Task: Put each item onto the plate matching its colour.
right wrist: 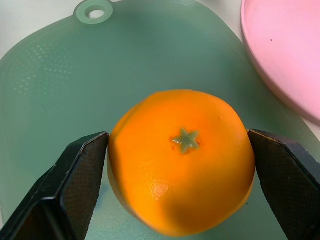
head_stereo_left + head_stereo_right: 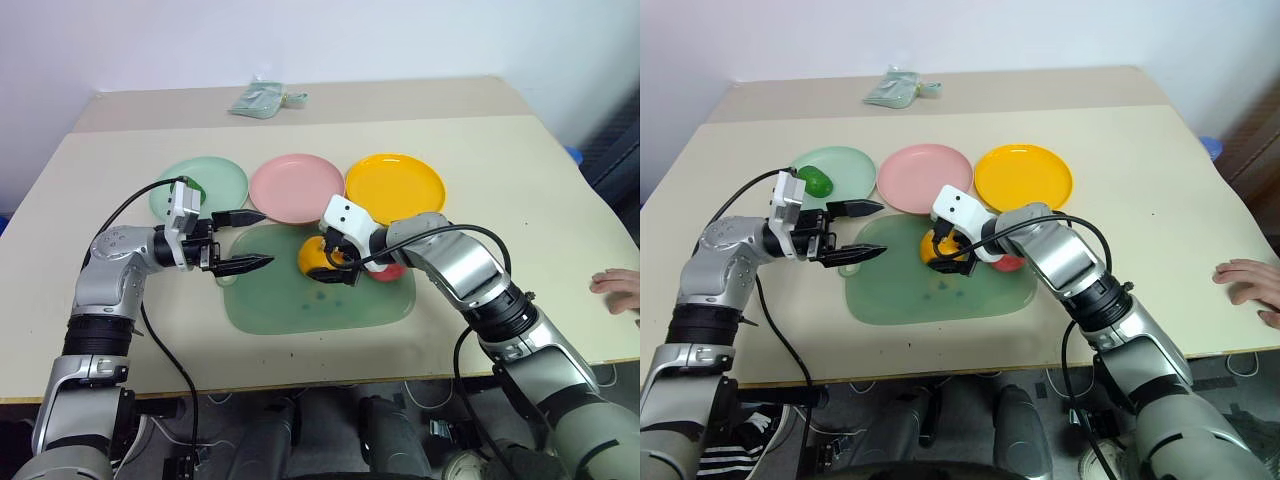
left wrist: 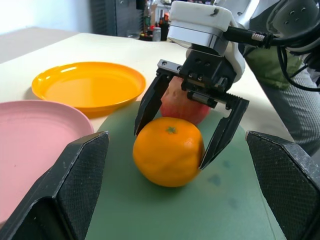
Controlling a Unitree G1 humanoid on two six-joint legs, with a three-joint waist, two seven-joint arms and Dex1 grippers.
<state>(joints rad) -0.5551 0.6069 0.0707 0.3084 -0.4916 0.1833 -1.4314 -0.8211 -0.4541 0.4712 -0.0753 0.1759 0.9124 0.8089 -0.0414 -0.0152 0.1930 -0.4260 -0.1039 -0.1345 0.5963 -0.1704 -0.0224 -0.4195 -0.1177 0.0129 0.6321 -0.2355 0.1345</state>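
A: Nearest, the right pincer [image 3: 192, 132] straddles the orange [image 1: 181, 159] on the green mat [image 2: 300, 300], fingers at both sides, seemingly touching.
B: The apple [image 3: 182, 106]?
A: Just right of the orange, on the mat.
B: Left pincer [image 2: 240, 240]?
A: Spread wide, empty, beside the mat. The green piece [image 2: 817, 181] lies on the mint plate [image 2: 845, 165].

Orange [image 1: 180, 160] and apple [image 3: 186, 106] on mat [image 1: 60, 90].
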